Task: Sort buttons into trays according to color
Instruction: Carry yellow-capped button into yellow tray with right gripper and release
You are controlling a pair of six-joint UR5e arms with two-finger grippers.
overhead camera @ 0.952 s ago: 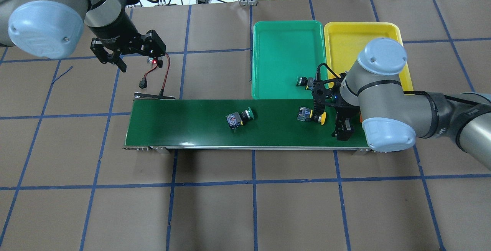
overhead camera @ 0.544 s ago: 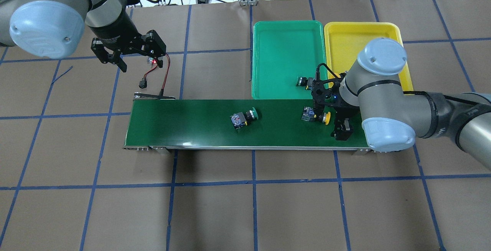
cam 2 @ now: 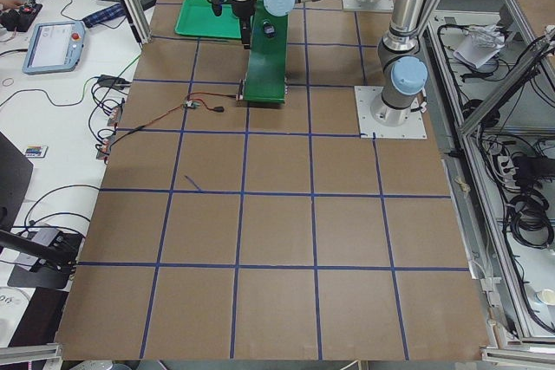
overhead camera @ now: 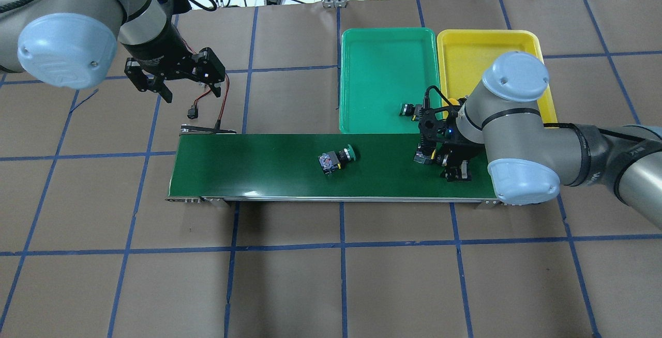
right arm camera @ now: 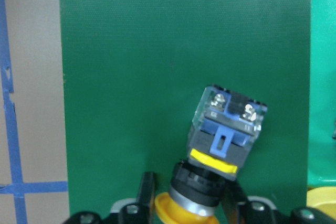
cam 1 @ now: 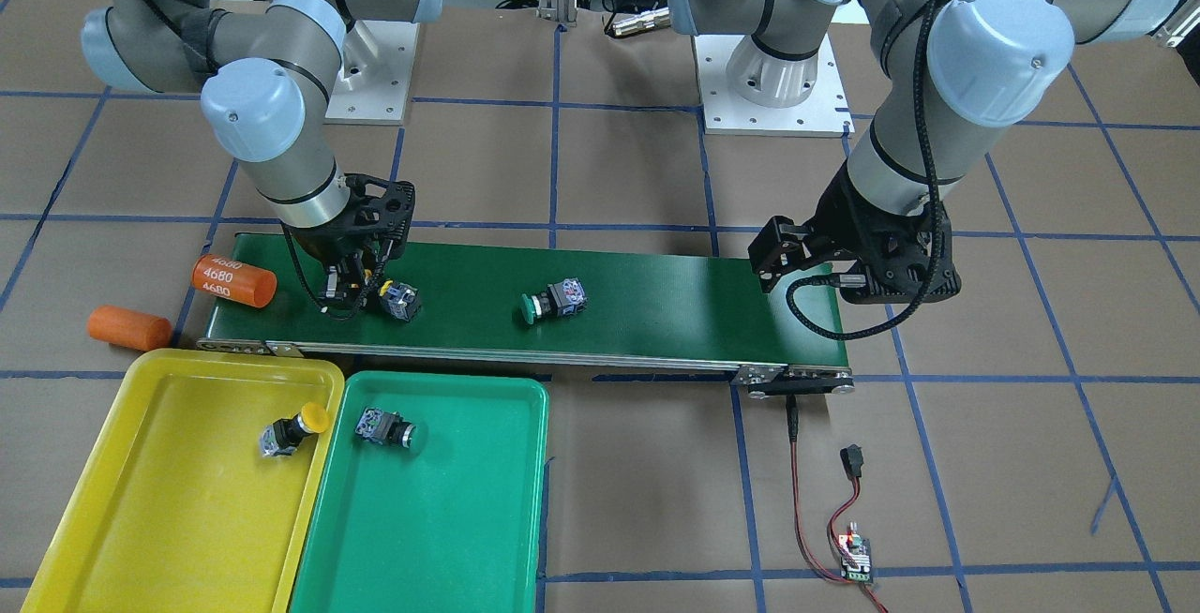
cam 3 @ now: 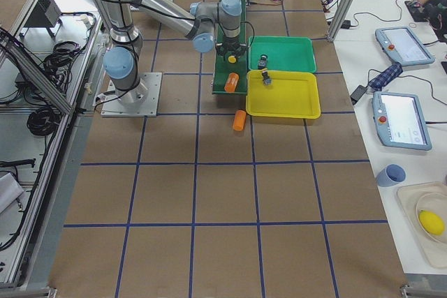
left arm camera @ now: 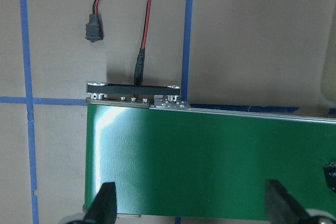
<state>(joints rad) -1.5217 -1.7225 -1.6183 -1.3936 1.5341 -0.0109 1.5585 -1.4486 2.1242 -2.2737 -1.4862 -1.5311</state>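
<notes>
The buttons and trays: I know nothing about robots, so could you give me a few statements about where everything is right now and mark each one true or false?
1. The yellow tray holds one yellow-capped button. True.
2. The green tray is empty. False: a dark-bodied button lies in it.
3. The left hand is open and holds nothing. True.
4. Both orange cylinders lie in the yellow tray. False: they lie outside it, near the end of the belt.
5. The fingers of the right hand flank the belt's yellow button. True.
</notes>
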